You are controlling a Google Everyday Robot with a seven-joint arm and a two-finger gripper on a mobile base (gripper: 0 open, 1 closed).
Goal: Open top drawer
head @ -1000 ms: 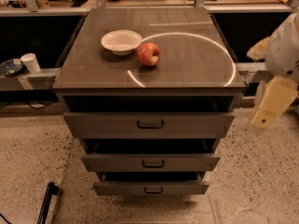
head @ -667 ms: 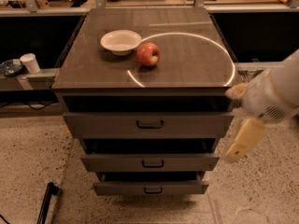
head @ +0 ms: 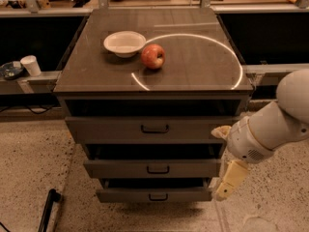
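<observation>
Top drawer (head: pixel 111 129): directly under the worktop's (head: pixel 193 76) front edge, front flat, same position as a second ago. Handle (head: pixel 155 128) sits at its centre, untouched. There's a dark gap above the front; I can't say whether that means ajar or just the frame. I'm treating it as closed.

What changed: my arm only. A second ago my gripper (head: pixel 231 178) was off the worktop's right edge at about top height. It has since swung down and in. It's now below the front right corner, in front of the right ends of the middle drawer (head: pixel 152 168) and bottom drawer (head: pixel 153 195).

What that means: I'm on approach, with no contact yet. I'm lower than the target handle and well to its right, so my guess is the next move goes up and left to reach it.

Grip state: fully open. It isn't holding anything that I can see.

Bowl (head: pixel 124 43) sits left of centre and apple (head: pixel 153 56) near the middle of the worktop, side by side, unmoved.

Hidden or unclear:
- my arm covers the right ends of the two lower drawers
- I can't tell how far my gripper stands off the drawer fronts
- my upper arm is cut off at the right frame edge
</observation>
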